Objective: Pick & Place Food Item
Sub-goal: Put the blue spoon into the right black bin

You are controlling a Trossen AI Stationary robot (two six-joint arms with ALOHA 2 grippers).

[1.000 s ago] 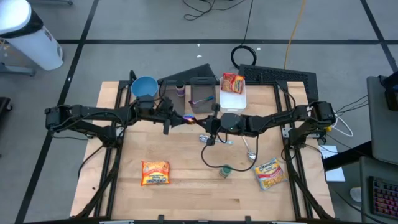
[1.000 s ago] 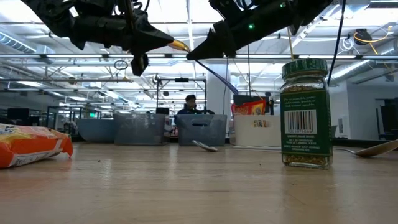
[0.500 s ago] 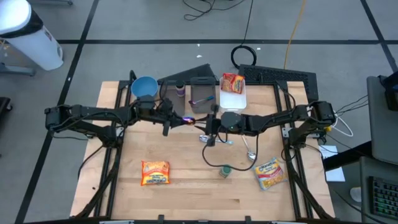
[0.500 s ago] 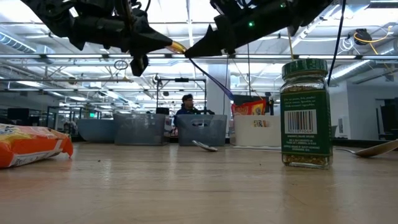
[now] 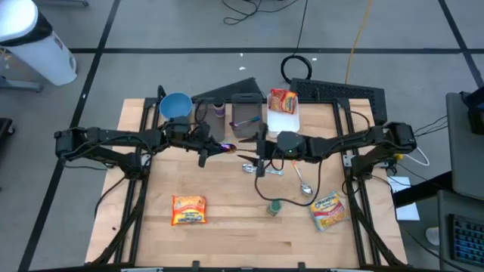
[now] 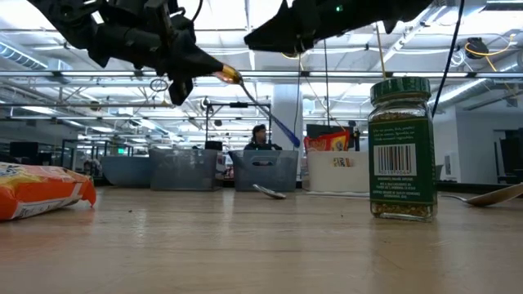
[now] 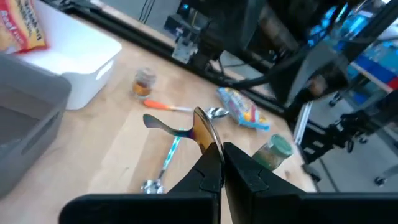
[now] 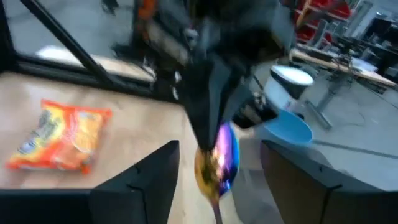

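Wooden worktop [image 5: 227, 204] carries a green-lidded spice jar [image 6: 400, 147] and an orange food packet [image 5: 188, 209] nearest. Above mid-worktop, the left tool [image 5: 214, 147] is clamped on an iridescent spoon [image 7: 200, 126]; the right tool [image 5: 260, 151] beside it stands parted, gripping nothing.

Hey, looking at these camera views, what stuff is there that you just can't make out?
- High view: the spoon held by the left gripper is too small to show its shape.
- Right wrist view: the spoon is blurred, and the left arm hides the table behind it.
- Low view: the orange packet is cut off by the picture's edge.
- Left wrist view: the spice jar label is blurred, partly behind the fingers.
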